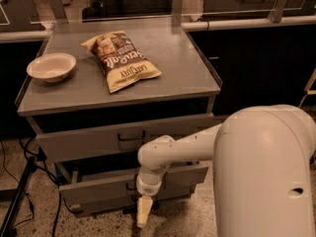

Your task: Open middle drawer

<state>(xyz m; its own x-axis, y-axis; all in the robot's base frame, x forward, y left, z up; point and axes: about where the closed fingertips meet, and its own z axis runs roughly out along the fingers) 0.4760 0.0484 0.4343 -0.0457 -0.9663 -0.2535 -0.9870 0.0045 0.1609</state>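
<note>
- Middle drawer (94,191) sits low in the view, at about 7 o'clock from the centre, under the top drawer (84,144). Its grey front stands forward of the cabinet body.
- Its small dark handle is at the front's centre, partly hidden by the robot's wrist.
- End effector (143,212) hangs pointing down at 6 o'clock from that handle, in front of the drawer's lower edge. Whether it is apart or together cannot be told.
- White arm (182,149) reaches in from 3 o'clock, across the drawer fronts.
- Desk (182,68) on top carries a pale bowl (51,66) at 9 o'clock and a chip bag (121,59) lying flat near its middle, the two apart.
</note>
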